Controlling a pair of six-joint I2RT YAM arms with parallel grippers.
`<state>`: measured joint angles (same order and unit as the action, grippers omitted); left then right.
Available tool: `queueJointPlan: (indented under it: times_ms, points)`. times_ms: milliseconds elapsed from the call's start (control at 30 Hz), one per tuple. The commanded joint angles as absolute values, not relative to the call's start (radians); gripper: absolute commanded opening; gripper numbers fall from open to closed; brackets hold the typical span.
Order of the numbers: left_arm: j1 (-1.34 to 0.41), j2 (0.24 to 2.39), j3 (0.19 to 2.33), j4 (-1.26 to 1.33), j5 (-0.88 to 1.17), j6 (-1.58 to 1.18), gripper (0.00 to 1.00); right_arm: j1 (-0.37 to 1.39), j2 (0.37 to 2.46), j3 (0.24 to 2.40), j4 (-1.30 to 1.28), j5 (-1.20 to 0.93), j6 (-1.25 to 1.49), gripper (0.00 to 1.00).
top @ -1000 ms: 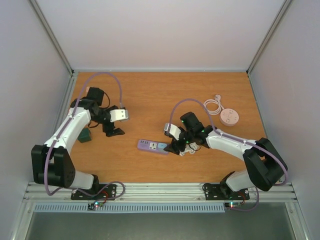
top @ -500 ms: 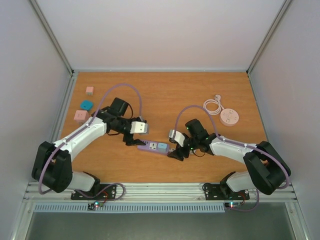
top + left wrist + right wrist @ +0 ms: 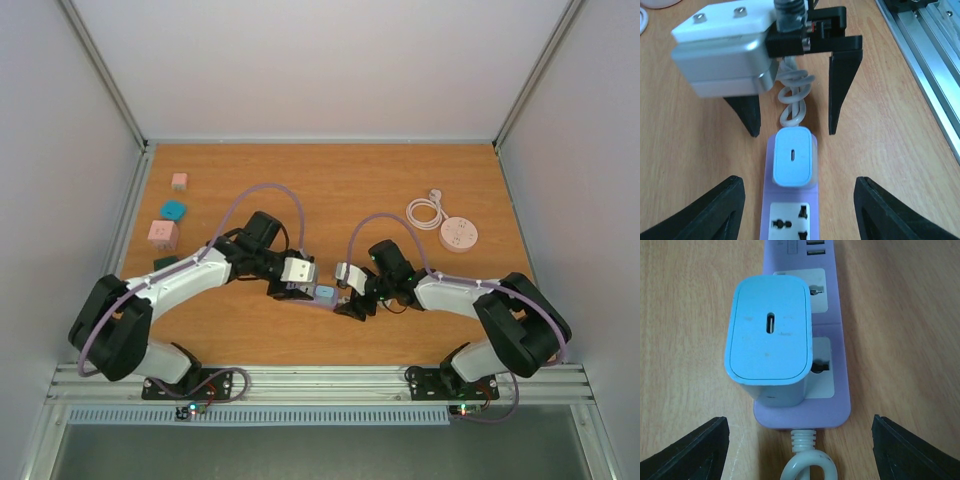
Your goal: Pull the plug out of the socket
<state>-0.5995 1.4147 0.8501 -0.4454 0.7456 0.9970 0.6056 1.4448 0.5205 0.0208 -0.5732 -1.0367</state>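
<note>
A light blue plug (image 3: 325, 293) sits in a purple power strip (image 3: 307, 296) on the wooden table between the two arms. My left gripper (image 3: 292, 288) is open over the strip's left part; in the left wrist view (image 3: 799, 210) its fingers straddle the strip (image 3: 789, 220), with the plug (image 3: 792, 156) just ahead. My right gripper (image 3: 350, 302) is open at the strip's cord end. In the right wrist view (image 3: 800, 455) its fingers stand wide on either side of the white cord (image 3: 807, 460), below the plug (image 3: 769, 342) and strip (image 3: 829, 365). Neither gripper touches the plug.
A round white socket (image 3: 458, 234) with a coiled cable (image 3: 428, 210) lies at the back right. Small blocks sit at the left: pink (image 3: 179, 181), teal (image 3: 173, 209), pink (image 3: 162, 233), dark green (image 3: 165, 262). The metal rail (image 3: 925, 60) runs along the near edge.
My left arm has swung right from the table's left side to the strip, uncovering the blocks. My right gripper has shifted slightly nearer, staying at the cord end.
</note>
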Motion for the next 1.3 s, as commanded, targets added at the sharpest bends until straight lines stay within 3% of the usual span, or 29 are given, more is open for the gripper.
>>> queueJointPlan:
  times_ms: [0,400,600,933,1267]
  points:
    - [-0.645,1.466,0.834,-0.298,0.741,0.965,0.6,0.602,1.473,0.526,0.058,-0.572,-1.075,0.78]
    - [-0.674,1.555,0.822,-0.225,0.71,0.954,0.58,0.603,1.511,0.547,0.058,-0.555,-1.073,0.73]
    - [-0.684,1.583,0.812,-0.187,0.686,0.929,0.51,0.603,1.51,0.551,0.053,-0.557,-1.072,0.72]
    - [-0.683,1.559,0.803,-0.237,0.666,0.938,0.25,0.603,1.477,0.559,0.046,-0.564,-1.047,0.75]
    - [-0.644,1.502,0.786,-0.349,0.648,0.972,0.2,0.603,1.459,0.626,0.011,-0.613,-0.998,0.78]
